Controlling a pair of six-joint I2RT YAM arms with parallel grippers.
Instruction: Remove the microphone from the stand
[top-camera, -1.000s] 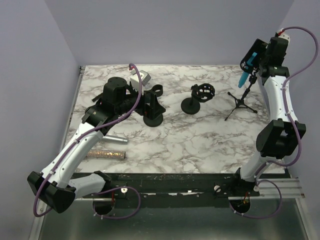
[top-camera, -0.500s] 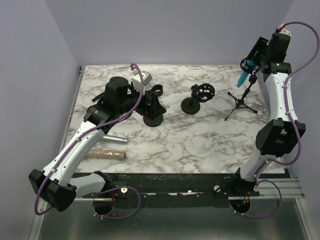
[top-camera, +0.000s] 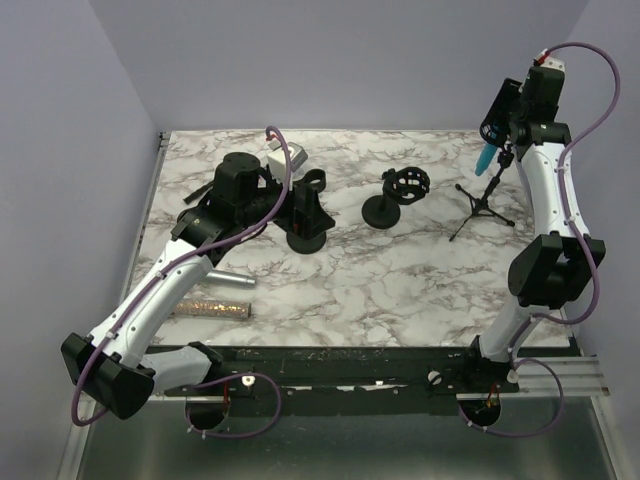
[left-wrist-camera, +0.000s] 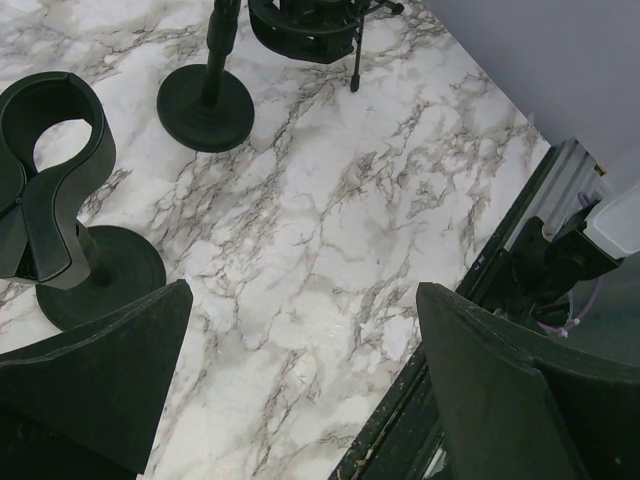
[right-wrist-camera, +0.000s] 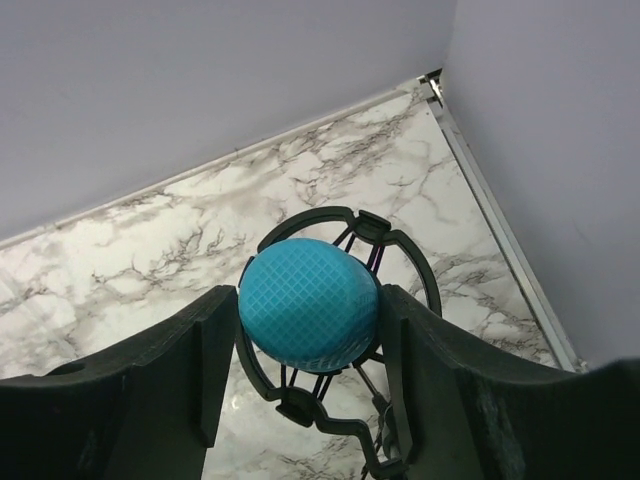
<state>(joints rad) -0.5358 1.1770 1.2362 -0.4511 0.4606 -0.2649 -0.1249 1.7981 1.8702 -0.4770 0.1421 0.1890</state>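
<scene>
The microphone (top-camera: 486, 157) is blue with a round mesh head (right-wrist-camera: 308, 300). It stands tilted in a black ring mount (right-wrist-camera: 405, 255) atop a small tripod stand (top-camera: 480, 205) at the back right of the table. My right gripper (top-camera: 499, 112) comes down from above, and both fingers (right-wrist-camera: 200, 350) press against the sides of the blue head. My left gripper (top-camera: 300, 200) hovers over the left middle of the table, its jaws wide apart with only marble between them (left-wrist-camera: 300, 300).
A black clamp stand on a round base (top-camera: 305, 237) sits under my left gripper. A second round-base stand with an empty ring mount (top-camera: 405, 185) stands at centre. A silver cylinder (top-camera: 226, 278) and a glittery brown stick (top-camera: 212, 308) lie front left.
My right gripper's fingers have closed in from wide apart onto the blue head, and that wrist has shifted slightly. The left arm has shifted a little.
</scene>
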